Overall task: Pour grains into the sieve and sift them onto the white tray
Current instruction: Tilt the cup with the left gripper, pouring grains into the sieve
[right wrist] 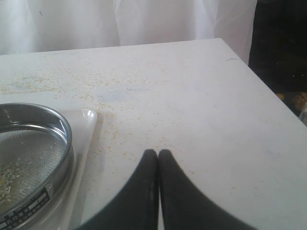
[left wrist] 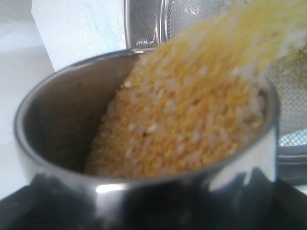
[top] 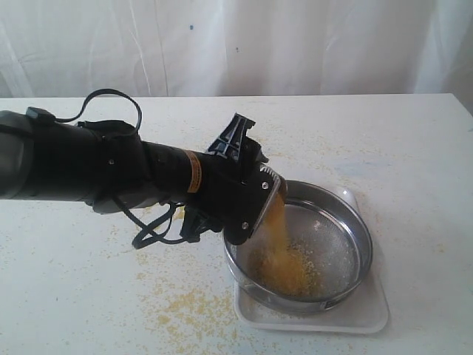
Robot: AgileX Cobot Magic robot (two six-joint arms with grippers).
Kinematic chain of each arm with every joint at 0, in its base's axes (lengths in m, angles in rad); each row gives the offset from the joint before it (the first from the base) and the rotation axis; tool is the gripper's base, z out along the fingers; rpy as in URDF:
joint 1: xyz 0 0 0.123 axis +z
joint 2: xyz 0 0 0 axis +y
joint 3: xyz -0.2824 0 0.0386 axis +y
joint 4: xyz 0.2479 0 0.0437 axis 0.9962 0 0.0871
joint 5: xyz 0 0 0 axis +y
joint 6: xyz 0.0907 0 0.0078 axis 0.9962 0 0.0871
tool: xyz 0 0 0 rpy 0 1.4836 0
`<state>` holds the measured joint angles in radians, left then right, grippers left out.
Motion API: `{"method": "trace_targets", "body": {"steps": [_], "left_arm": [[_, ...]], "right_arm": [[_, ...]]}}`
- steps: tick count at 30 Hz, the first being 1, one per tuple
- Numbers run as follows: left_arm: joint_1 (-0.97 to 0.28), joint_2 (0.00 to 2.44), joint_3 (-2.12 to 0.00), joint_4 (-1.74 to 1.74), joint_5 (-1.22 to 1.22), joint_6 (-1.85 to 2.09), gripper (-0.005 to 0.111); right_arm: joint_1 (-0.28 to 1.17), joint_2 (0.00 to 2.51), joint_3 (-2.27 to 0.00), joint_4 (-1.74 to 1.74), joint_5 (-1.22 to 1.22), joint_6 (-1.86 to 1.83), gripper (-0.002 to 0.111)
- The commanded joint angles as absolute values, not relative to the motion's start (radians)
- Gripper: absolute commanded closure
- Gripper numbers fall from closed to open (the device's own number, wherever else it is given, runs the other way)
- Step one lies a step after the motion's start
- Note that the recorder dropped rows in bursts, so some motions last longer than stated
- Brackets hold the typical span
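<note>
The left arm (top: 81, 159) reaches in from the left, with an orange band (top: 194, 171) round its wrist; any print on the band is too small to read. The left gripper (top: 267, 194) clasps a small steel cup (top: 275, 180), tipped steeply over the far-left rim of the sieve (top: 365, 251). Its fingers mostly hide the cup in the exterior view, so the grip seems firm rather than plainly shown. The grains (top: 275, 229) run from the cup in a yellow-golden stream and heap on the grey mesh. In the left wrist view they are fine sandy granules with paler beige bits among them, filling the lower side of the cup. More lie scattered on the white table (top: 74, 296) in front of the arm. The sieve, a wide shiny steel ring, sits on the white tray (top: 362, 314). A small plate (right wrist: 26, 208) on its wall carries writing that cannot be made out. To the right of the tray, the right gripper (right wrist: 158, 155) hangs over bare table, its black fingers pressed together on nothing.
</note>
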<state>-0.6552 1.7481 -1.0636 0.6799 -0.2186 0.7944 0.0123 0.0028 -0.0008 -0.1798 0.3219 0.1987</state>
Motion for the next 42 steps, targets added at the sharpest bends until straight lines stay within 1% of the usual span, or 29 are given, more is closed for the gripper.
{"method": "trace_targets", "body": {"steps": [1, 12, 23, 32, 36, 40, 42], "left_arm": [[-0.662, 1.735, -1.072, 0.681, -0.238, 0.837, 0.107], [-0.662, 1.735, -1.072, 0.681, -0.236, 0.926, 0.107], [-0.664, 1.735, -1.131, 0.645, -0.237, 0.962, 0.107], [-0.707, 1.735, -1.131, 0.645, -0.164, 1.208, 0.107], [-0.709, 1.735, -1.131, 0.645, -0.147, 1.247, 0.107], [-0.721, 1.735, -1.131, 0.727, -0.075, 1.281, 0.107], [-0.721, 1.735, -1.131, 0.739, -0.085, 1.282, 0.107]], "right_arm": [[0.019, 0.000, 0.000, -0.181, 0.317, 0.199, 0.108], [0.019, 0.000, 0.000, -0.181, 0.317, 0.199, 0.108], [0.019, 0.000, 0.000, -0.181, 0.317, 0.199, 0.108], [0.019, 0.000, 0.000, -0.181, 0.317, 0.199, 0.108], [0.019, 0.000, 0.000, -0.181, 0.317, 0.199, 0.108], [0.019, 0.000, 0.000, -0.181, 0.317, 0.199, 0.108], [0.019, 0.000, 0.000, -0.181, 0.317, 0.199, 0.108]]}}
